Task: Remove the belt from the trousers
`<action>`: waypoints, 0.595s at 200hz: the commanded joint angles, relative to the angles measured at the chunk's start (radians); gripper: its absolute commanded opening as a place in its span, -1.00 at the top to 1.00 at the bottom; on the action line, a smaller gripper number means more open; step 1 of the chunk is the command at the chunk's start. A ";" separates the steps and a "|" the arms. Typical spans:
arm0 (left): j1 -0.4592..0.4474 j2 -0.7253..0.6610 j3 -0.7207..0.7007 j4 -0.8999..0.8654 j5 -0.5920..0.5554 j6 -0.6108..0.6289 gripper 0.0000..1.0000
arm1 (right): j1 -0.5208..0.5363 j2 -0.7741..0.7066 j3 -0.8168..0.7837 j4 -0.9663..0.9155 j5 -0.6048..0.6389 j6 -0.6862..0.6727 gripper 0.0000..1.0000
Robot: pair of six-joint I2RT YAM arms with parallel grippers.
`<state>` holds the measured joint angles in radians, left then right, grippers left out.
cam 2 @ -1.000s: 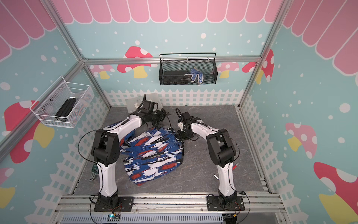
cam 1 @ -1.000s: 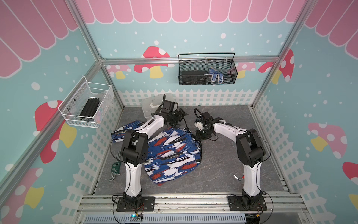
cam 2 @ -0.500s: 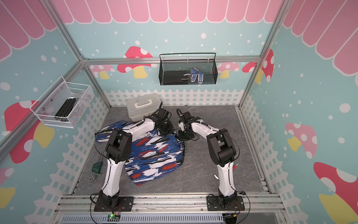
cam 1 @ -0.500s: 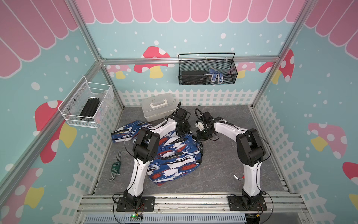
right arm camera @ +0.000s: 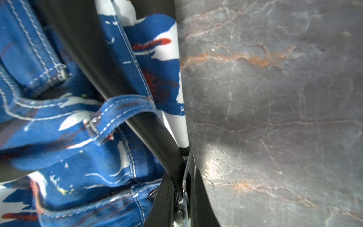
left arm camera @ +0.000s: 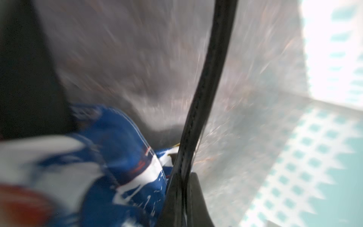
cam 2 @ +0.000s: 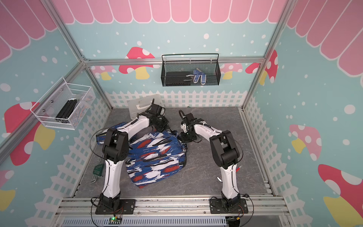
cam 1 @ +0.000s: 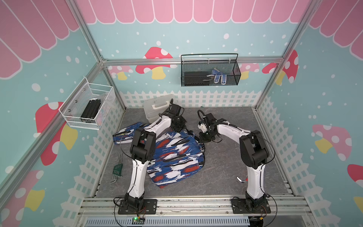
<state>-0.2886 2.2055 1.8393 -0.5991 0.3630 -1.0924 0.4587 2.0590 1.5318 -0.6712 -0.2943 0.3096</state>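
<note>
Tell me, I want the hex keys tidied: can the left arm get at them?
Probably not yet: the left gripper is shut on the belt, though the hex keys lie uncovered near that arm.

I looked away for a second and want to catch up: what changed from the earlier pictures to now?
The left gripper swung from over the plastic box towards the waistband of the trousers and closed on the belt. The right gripper stayed shut on the belt, and the trousers lie much as they did.
</note>
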 commanded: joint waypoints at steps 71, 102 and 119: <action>0.147 -0.239 -0.063 0.225 0.034 -0.101 0.93 | 0.004 0.082 -0.074 -0.163 0.058 -0.001 1.00; 0.068 -0.229 -0.152 0.169 0.106 0.057 -0.72 | 0.003 0.086 -0.017 -0.172 0.070 -0.008 1.00; 0.029 -0.276 -0.178 0.057 0.096 0.230 -0.98 | 0.001 0.094 0.031 -0.190 0.073 -0.014 1.00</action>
<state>-0.2173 1.9560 1.7042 -0.3965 0.4255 -1.0874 0.4580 2.0701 1.5551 -0.6933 -0.2958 0.3149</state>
